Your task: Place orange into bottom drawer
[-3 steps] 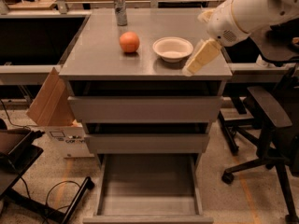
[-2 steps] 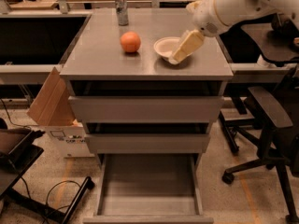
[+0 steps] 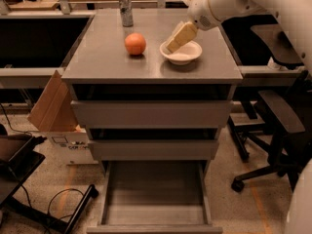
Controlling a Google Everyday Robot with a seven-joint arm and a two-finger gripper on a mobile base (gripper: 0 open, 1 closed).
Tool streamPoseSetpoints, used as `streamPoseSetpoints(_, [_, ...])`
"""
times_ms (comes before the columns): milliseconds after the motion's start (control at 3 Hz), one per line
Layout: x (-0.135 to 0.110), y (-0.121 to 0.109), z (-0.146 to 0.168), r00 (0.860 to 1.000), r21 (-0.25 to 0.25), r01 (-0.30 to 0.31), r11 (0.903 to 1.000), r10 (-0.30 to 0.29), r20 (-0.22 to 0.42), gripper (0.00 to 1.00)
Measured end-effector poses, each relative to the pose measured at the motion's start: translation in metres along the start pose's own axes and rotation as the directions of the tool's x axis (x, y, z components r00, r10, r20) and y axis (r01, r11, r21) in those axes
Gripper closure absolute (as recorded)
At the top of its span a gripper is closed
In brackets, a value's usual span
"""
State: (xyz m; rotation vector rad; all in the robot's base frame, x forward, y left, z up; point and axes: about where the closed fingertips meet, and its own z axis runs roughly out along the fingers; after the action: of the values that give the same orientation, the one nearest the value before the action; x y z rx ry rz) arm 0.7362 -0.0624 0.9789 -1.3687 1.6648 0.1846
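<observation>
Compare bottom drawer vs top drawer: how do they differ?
The bottom drawer is pulled out, its grey floor showing; the top drawer is closed, only its front visible. The bottom drawer sits near the ground; the top drawer sits just under the cabinet top. Both are grey with plain fronts. The gripper hangs over the white bowl, beside the orange, away from both drawers.

One view only. The grey metal three-drawer cabinet (image 3: 151,113) is seen from the front and from above, at mid range, with the camera tilted downward. Its flat grey worktop (image 3: 97,57) is framed in the upper half; the pulled-out bottom drawer (image 3: 153,191) reaches the lower edge. The gripper (image 3: 171,45) is caught upper right, over a small white bowl (image 3: 189,53); the arm is seen entering from the top right corner.
</observation>
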Motion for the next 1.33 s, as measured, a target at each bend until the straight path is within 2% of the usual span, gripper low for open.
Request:
streamPoseSetpoints(333, [-0.005,-0.001,0.042,0.995,-0.024,-0.06,0.9979,0.061,0.073,0.0])
streamPoseSetpoints(667, [-0.019,-0.003,0.076,0.993,-0.044,-0.076,0.9961,0.08,0.085,0.0])
streamPoseSetpoints(1000, [-0.03,0.002,0.125,0.993,-0.082,-0.096,0.992,0.102,0.068,0.0])
streamPoseSetpoints(1333, [-0.035,0.004,0.153,0.994,-0.096,-0.097,0.9907,0.101,0.04,0.0])
